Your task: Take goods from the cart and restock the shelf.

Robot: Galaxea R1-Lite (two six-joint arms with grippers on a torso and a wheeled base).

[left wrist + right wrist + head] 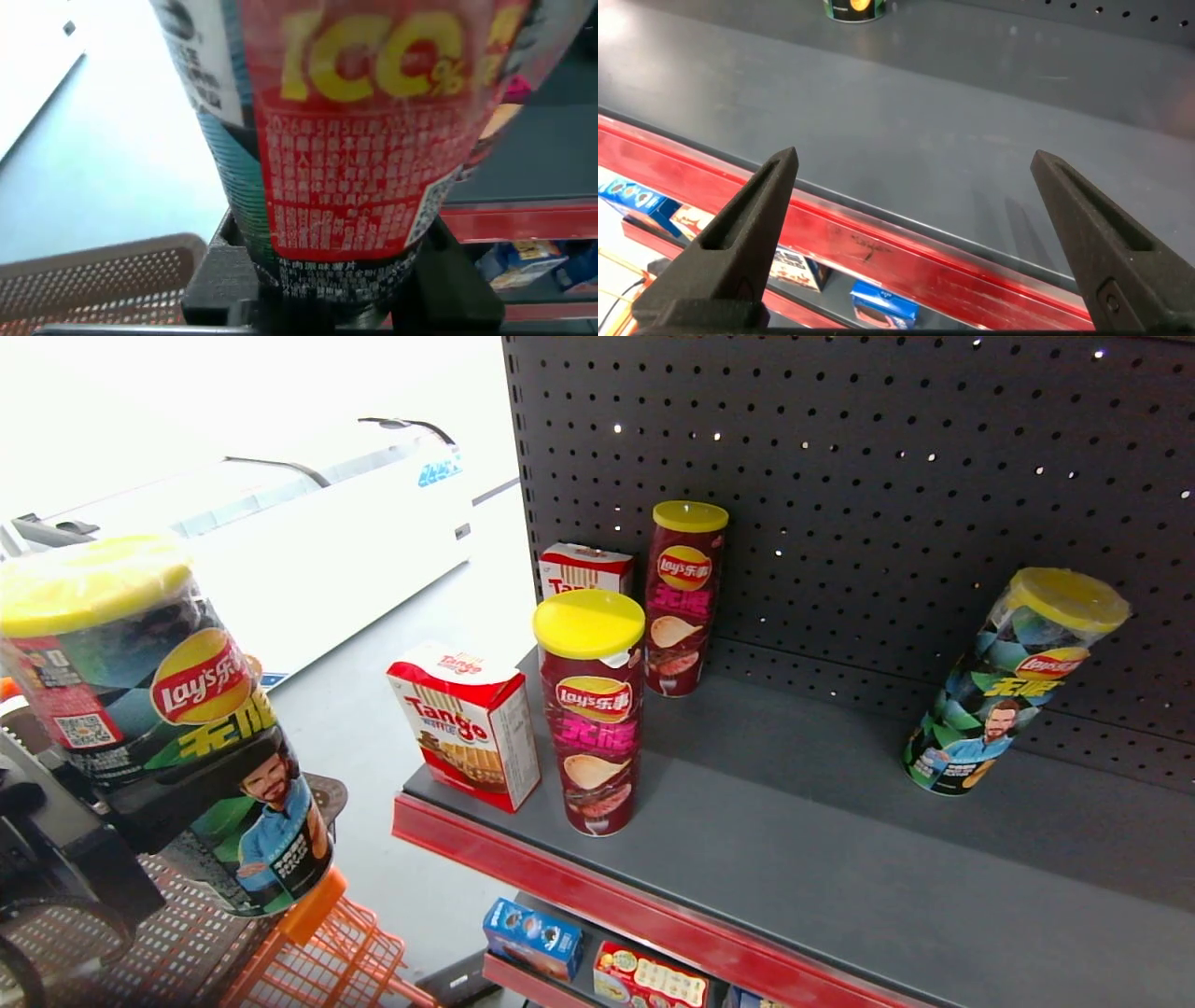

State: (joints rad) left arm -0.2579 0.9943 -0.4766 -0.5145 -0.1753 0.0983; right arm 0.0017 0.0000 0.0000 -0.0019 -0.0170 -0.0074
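My left gripper (327,280) is shut on a tall chips can (168,709) with a yellow lid and a green and black wrap. It holds the can slightly tilted above the orange cart (317,961), left of the shelf (794,821). In the left wrist view the can (355,140) rises between the fingers (220,280). My right gripper (913,159) is open with nothing in it, just in front of the shelf's red front lip (878,243). A matching green can (1008,686) stands in front of the pegboard at the shelf's right.
Two red chips cans (593,709) (681,597) and two wafer boxes (467,728) (583,569) stand at the shelf's left end. Bare shelf lies between them and the green can. Small boxes (532,938) sit on the lower shelf. A white freezer (327,523) stands behind.
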